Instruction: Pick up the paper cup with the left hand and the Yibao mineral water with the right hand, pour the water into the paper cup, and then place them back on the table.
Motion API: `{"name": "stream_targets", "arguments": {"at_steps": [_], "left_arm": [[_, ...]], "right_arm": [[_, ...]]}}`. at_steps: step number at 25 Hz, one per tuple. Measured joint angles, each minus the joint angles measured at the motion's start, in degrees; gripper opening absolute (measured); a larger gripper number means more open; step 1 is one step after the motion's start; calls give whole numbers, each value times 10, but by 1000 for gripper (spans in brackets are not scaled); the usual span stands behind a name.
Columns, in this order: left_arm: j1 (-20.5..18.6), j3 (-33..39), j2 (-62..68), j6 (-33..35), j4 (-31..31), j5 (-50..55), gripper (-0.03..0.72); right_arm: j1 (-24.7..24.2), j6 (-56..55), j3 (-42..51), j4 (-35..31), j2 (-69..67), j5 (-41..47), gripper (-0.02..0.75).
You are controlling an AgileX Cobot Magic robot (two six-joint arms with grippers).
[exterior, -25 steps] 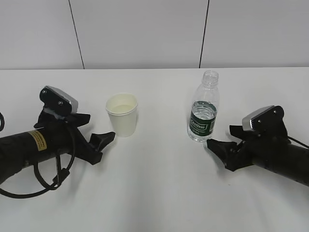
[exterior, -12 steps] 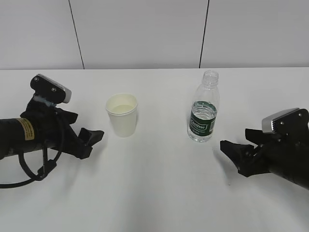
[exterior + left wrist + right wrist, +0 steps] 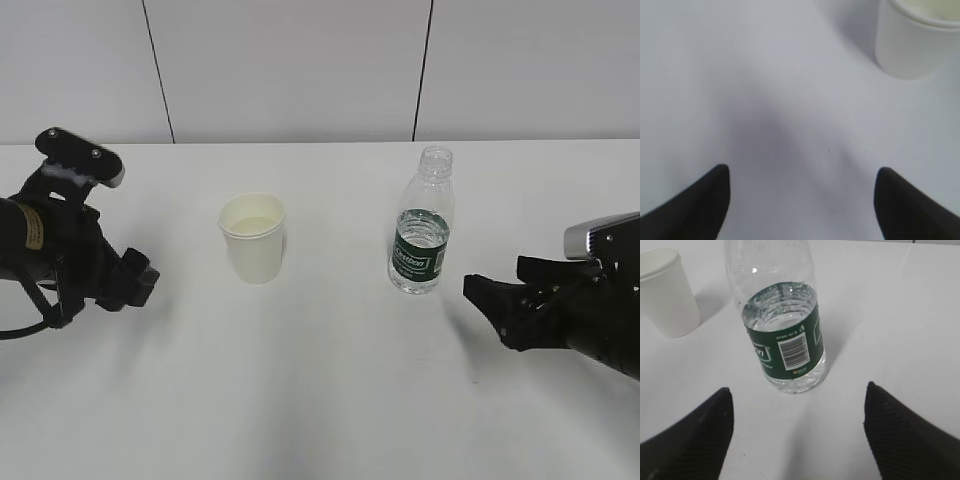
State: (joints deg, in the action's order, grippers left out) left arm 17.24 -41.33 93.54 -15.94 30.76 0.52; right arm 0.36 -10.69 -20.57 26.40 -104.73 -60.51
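Observation:
The cream-white paper cup (image 3: 253, 237) stands upright on the white table (image 3: 320, 400), left of middle; it also shows in the left wrist view (image 3: 917, 37) at the top right and in the right wrist view (image 3: 666, 290). The capless Yibao mineral water bottle (image 3: 422, 232) with its dark green label stands upright to the cup's right, holding clear water (image 3: 785, 315) at label height. My left gripper (image 3: 140, 280) is open and empty, well left of the cup. My right gripper (image 3: 485, 297) is open and empty, just right of the bottle (image 3: 785, 325).
A pale panelled wall (image 3: 300, 70) runs behind the table's far edge. Black cables (image 3: 40, 310) hang from the left arm. Bare tabletop lies between and in front of the cup and bottle.
Both arms have drawn back from the objects: the left gripper moved left away from the cup, the right gripper moved right away from the bottle. Cup and bottle have not moved.

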Motion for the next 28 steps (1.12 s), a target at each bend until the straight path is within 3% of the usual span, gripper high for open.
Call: {"name": "stream_targets", "arguments": {"at_steps": [5, 10, 16, 23, 28], "left_arm": [[12, -57, -12, 8, -36, 162, 574], [12, -112, -13, 107, -135, 296, 573], [12, -153, -30, 216, -246, 375, 567], [12, -153, -78, 225, -254, 391, 559], [12, -153, -112, 225, -252, 405, 556]], "right_arm": [[0, -25, 0, 2, 28, 34, 594], [0, -47, 0, 3, 79, 87, 594], [0, -106, 0, 29, 144, 162, 594], [0, -202, -52, 134, 214, 323, 594], [0, -353, -107, 308, 260, 430, 594]]}}
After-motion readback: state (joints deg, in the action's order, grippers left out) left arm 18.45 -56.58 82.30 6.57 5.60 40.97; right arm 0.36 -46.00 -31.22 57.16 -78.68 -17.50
